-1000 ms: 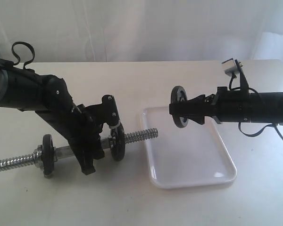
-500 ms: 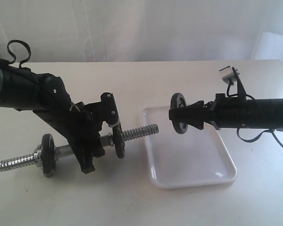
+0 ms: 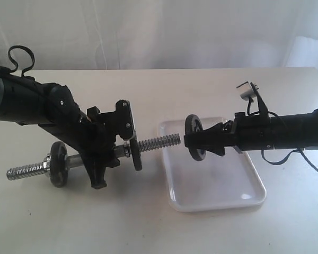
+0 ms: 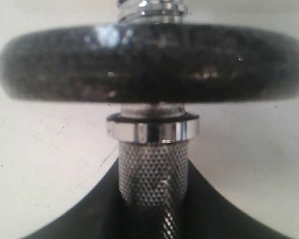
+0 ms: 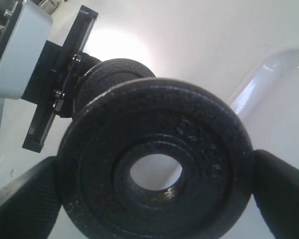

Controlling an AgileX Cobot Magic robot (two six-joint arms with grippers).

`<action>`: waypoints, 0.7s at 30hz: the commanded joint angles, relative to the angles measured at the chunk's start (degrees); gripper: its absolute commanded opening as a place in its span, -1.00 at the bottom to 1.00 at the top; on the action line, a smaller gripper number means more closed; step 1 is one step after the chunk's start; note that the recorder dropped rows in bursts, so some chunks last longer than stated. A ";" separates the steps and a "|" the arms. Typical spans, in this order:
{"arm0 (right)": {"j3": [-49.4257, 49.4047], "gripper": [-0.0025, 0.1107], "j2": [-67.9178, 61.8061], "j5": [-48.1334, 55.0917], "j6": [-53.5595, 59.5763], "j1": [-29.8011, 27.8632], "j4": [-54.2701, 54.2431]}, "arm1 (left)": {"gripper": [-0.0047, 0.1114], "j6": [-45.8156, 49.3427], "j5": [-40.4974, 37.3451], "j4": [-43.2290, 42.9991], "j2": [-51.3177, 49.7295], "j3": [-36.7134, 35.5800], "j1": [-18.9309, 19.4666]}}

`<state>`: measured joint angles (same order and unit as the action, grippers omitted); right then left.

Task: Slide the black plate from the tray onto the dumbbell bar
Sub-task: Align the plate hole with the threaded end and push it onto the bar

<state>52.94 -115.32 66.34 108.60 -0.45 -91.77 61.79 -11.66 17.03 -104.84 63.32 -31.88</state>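
Right gripper [image 3: 194, 144]: your fingers [image 5: 281, 191] pinch the black plate [image 3: 193, 123] across its rim, with its face turned toward the wrist.
Left gripper [image 3: 107, 159]: closed around the knurled middle of the dumbbell bar [image 3: 156, 143]; a mounted disc [image 4: 149, 62] sits just beyond your fingertips.
Black plate: held in your right gripper above the tray [image 3: 222, 198], clear of it.
Gap: the bar's threaded tip stops just short of the plate; whether it lines up with the hole is hard to judge.
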 commanded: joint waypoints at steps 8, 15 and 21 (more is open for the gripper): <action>1.20 -0.96 0.32 3.62 1.57 0.01 -2.24 | -0.92 1.20 6.10 2.24 3.12 1.31 -0.96; 2.09 -0.96 -1.61 3.62 1.69 0.01 -3.70 | -0.92 1.20 6.10 2.24 3.12 1.31 -0.96; 4.32 -0.96 -4.67 3.62 0.12 0.45 -3.93 | -0.92 1.20 6.22 2.24 3.12 1.31 -0.94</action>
<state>55.60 -119.61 66.34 109.19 -0.45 -92.92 63.04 -9.98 16.93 -104.84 63.22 -32.48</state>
